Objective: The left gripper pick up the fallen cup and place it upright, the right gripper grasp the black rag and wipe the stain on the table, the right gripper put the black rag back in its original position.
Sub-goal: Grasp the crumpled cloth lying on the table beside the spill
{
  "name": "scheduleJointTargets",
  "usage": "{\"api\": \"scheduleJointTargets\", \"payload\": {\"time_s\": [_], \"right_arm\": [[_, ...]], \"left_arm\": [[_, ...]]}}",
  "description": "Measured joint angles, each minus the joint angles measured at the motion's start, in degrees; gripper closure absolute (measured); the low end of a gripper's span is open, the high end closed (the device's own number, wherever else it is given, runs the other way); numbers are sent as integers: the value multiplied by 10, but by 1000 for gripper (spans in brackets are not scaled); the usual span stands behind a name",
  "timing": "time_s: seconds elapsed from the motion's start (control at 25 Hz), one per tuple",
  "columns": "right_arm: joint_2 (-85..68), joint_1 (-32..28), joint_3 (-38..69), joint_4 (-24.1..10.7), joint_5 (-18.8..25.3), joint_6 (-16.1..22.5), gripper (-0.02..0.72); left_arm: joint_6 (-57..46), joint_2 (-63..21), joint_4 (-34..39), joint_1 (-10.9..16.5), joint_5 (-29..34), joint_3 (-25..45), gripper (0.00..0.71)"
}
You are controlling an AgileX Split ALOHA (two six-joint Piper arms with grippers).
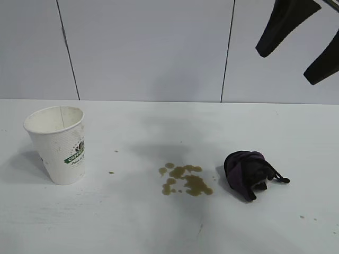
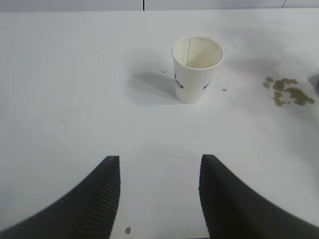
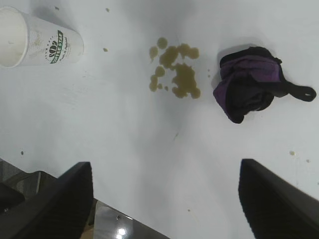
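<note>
The white paper cup with its green band stands upright at the left of the table; it also shows in the left wrist view and the right wrist view. The brownish stain lies mid-table, also in the right wrist view. The black and purple rag lies just right of it, also in the right wrist view. My right gripper hangs open high at the upper right, empty, well above the rag. My left gripper is open and empty, well back from the cup, and out of the exterior view.
A few small brown specks dot the table near the cup. The table's metal edge shows in the right wrist view. A grey panelled wall stands behind the table.
</note>
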Motion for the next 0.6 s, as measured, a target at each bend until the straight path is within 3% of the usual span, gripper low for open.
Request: {"api": "scheduleJointTargets", "payload": {"time_s": [0.16, 0.4, 0.6], "right_arm": [[0, 0, 0, -4, 12, -18, 147], [11, 0, 0, -77, 22, -38, 147], [76, 12, -12, -100, 11, -39, 147]], "left_arm": [[-24, -1, 25, 0, -4, 1, 354], [-37, -1, 36, 0, -8, 1, 354], [-37, -1, 38, 0, -9, 1, 354]]}}
